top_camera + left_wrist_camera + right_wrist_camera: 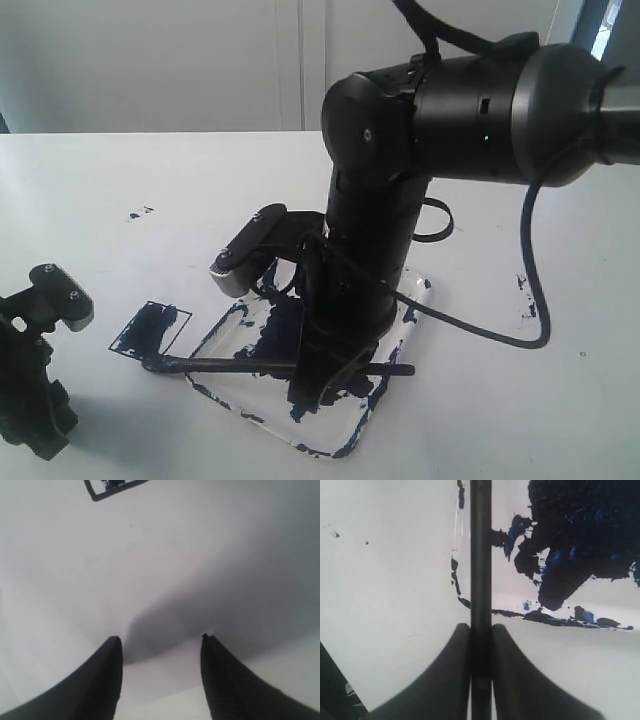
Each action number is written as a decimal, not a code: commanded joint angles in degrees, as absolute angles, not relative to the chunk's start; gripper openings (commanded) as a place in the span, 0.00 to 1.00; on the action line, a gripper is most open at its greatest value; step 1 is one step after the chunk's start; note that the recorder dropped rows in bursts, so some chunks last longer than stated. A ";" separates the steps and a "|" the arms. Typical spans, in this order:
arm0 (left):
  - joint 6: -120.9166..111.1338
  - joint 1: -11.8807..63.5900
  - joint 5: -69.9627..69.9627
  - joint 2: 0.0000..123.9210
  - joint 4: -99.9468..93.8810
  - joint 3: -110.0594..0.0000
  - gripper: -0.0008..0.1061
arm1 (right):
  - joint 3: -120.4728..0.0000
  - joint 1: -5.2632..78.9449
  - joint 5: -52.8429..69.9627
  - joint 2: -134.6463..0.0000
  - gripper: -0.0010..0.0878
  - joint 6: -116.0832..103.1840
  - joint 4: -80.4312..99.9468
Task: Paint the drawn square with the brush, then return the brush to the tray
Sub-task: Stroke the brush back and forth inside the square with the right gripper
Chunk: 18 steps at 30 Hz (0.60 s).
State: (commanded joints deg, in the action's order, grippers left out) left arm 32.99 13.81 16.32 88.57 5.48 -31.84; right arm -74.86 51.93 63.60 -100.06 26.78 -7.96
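Partly blue-smeared drawn square (150, 329)

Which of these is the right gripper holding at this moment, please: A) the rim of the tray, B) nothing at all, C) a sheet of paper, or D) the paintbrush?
D: in the right wrist view the right gripper has its jaws closed on the thin black handle of the paintbrush, over the paint-smeared tray.
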 joint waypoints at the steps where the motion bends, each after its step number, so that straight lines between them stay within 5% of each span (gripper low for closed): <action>1: 32.99 13.81 16.32 88.57 5.48 -31.84 0.51 | -74.86 51.93 62.84 -100.06 0.01 26.50 -7.43; 18: 32.99 13.81 16.32 88.57 5.48 -31.84 0.51 | -74.86 51.93 56.19 -100.06 0.01 20.21 1.13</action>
